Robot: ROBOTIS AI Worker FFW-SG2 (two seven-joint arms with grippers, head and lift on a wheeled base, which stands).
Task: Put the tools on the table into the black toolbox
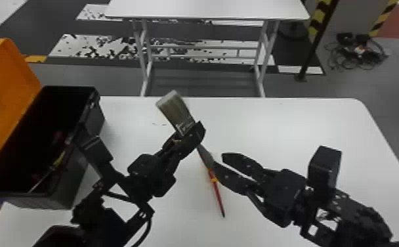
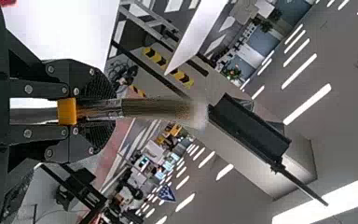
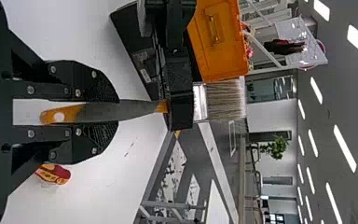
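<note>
Paintbrush (image 1: pixel 175 110) right of the black toolbox (image 1: pixel 41 201), clasped at the neck (image 2: pixel 93 110) in the left hand (image 2: pixel 108 110), near the slightly parted right hand (image 3: pixel 112 112); probably light and stiff, bristles (image 3: pixel 226 100) excepted; best taken by the handle (image 3: pixel 135 109). Red tool (image 1: pixel 219 197) right of the toolbox, likely smooth

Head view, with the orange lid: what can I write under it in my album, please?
The left gripper holds a paintbrush above the white table, with the black toolbox open.
</note>
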